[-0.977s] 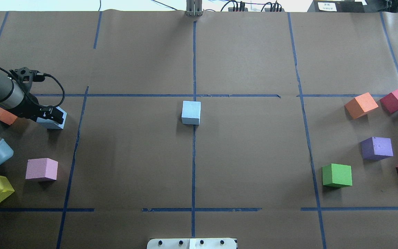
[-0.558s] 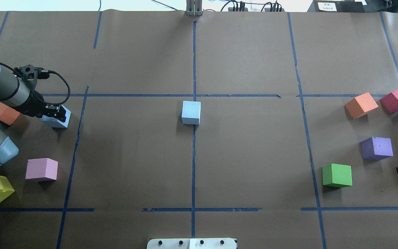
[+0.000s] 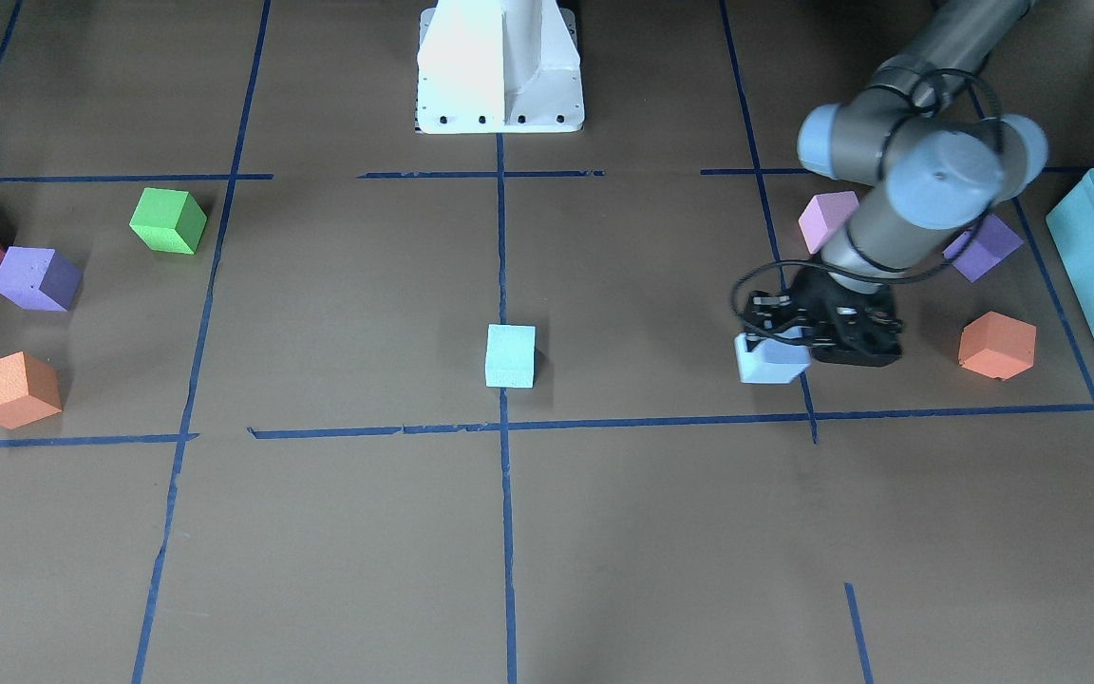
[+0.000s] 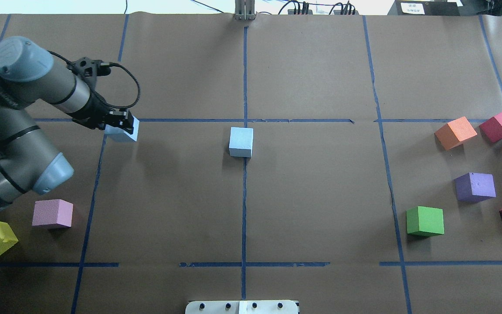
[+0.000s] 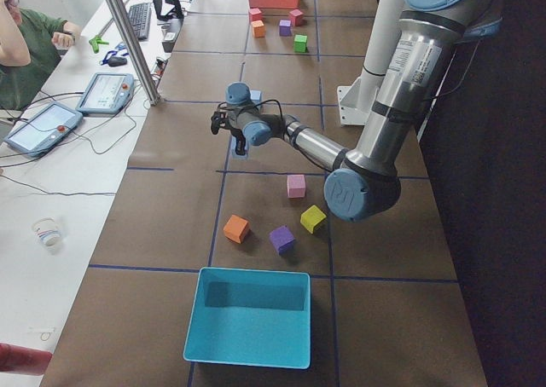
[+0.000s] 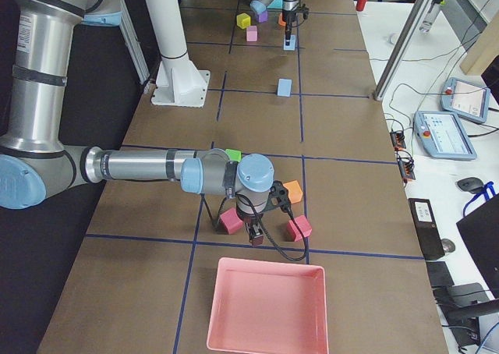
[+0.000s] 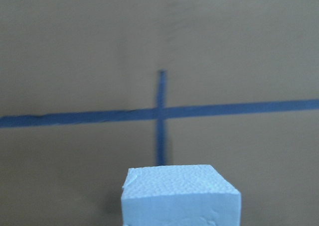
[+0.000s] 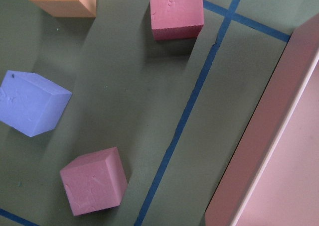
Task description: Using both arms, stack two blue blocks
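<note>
- My left gripper (image 4: 121, 125) is clamped on one blue block (image 4: 125, 133). A second ago it sat low beside the orange cube (image 3: 996, 345); now it has risen and swung toward the middle, over a tape crossing (image 7: 160, 111).
- I judge the pick done and the carry begun. The other blue block (image 4: 241, 141) stands alone on the centre tape line, untouched.
- Between the two blocks lies only bare brown paper (image 4: 181, 196), so the path looks open. The pink cube (image 4: 52, 213) and the orange one are behind me.
- My right gripper (image 6: 255, 234) hangs well apart, among the red cubes (image 6: 229, 221) near the pink tray (image 6: 265, 307). I cannot tell whether it is open or closed.
</note>
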Available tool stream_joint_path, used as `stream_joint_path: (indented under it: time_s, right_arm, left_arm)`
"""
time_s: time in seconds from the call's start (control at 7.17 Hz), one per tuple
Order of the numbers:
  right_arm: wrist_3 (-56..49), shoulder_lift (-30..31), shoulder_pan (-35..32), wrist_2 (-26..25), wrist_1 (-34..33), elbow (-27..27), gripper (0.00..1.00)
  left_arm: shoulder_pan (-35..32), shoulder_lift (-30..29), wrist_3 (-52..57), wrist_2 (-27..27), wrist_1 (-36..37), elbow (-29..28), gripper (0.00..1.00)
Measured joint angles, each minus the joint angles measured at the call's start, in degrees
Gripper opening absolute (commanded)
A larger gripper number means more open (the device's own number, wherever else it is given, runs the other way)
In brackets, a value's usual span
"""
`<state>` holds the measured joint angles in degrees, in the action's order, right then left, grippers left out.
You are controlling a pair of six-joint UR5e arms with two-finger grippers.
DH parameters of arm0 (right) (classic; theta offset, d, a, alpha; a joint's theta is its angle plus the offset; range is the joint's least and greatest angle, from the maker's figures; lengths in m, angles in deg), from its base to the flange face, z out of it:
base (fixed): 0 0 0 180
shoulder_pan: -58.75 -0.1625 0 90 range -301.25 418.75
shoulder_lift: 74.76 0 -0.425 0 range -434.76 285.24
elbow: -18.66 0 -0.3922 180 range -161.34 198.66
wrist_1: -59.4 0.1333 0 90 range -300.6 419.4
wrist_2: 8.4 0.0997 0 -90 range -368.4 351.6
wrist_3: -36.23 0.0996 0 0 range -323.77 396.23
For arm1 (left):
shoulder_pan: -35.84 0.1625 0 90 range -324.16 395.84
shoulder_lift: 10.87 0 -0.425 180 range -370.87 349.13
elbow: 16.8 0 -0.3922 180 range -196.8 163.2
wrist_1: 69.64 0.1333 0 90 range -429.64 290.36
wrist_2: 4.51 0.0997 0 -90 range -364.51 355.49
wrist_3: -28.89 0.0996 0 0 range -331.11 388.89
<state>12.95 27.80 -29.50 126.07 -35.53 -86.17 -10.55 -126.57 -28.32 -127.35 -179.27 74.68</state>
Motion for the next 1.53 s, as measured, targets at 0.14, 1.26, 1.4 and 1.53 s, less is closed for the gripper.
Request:
stream_joint_path:
  time_s: [0.14,1.26,1.4,1.53]
  right_arm:
    - [0.00,0.00,0.00,0.00,0.01,0.00,1.00]
    - [-0.01,-0.01,0.00,0.00,0.01,-0.02,1.00]
    - [-0.01,0.01,0.00,0.00,0.01,-0.02,1.00]
    - [-0.01,0.01,0.00,0.00,0.01,-0.02,1.00]
  left_arm:
    - [3.06,-6.35,-1.40,2.78,6.30,-0.37,0.25]
    - [11.64,-31.39,-2.39,11.12,19.89,-15.11,0.32]
    - [12.07,-31.30,-2.37,11.13,19.29,-15.51,0.43]
    - [12.37,-31.22,-2.39,11.13,18.91,-15.70,0.66]
